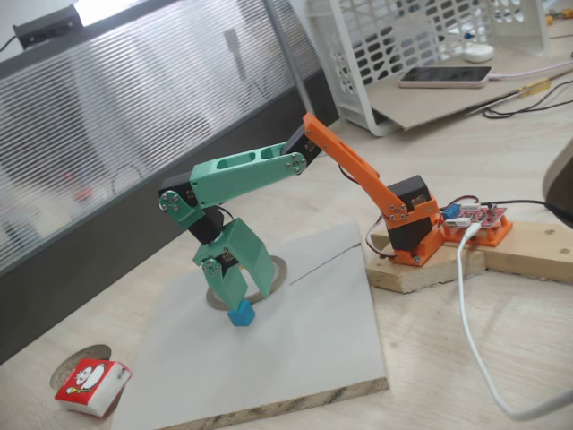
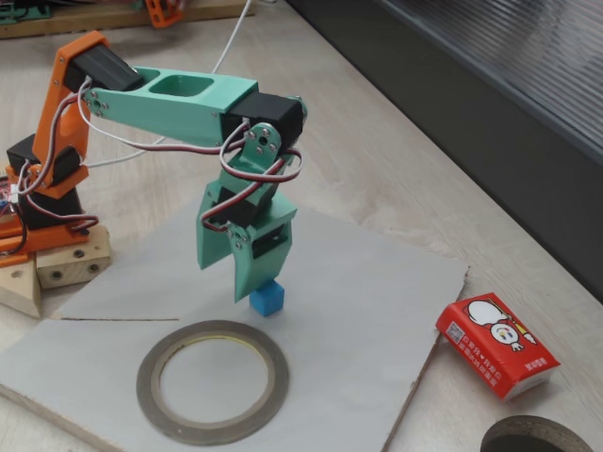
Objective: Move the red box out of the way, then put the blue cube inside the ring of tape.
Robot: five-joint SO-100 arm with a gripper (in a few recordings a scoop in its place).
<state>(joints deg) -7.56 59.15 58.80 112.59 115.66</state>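
The blue cube point(image 1: 241, 314) point(image 2: 267, 298) sits on the grey board, outside the ring of tape point(image 2: 213, 379), whose far rim point(image 1: 279, 267) shows behind the arm. My green gripper point(image 1: 243, 296) point(image 2: 226, 281) points down at a slant, open, with its fingertips just above the cube and nothing held between them. One fingertip point(image 2: 247, 290) is right at the cube's top edge; I cannot tell whether it touches. The red box point(image 1: 92, 387) point(image 2: 497, 345) lies off the board on the bare table, well away from the cube and ring.
A round dark roll of tape on the tabletop is beside the red box. The arm's orange base point(image 1: 414, 228) stands on wooden blocks with a white cable. A white basket point(image 1: 421, 54) and a phone are at the back.
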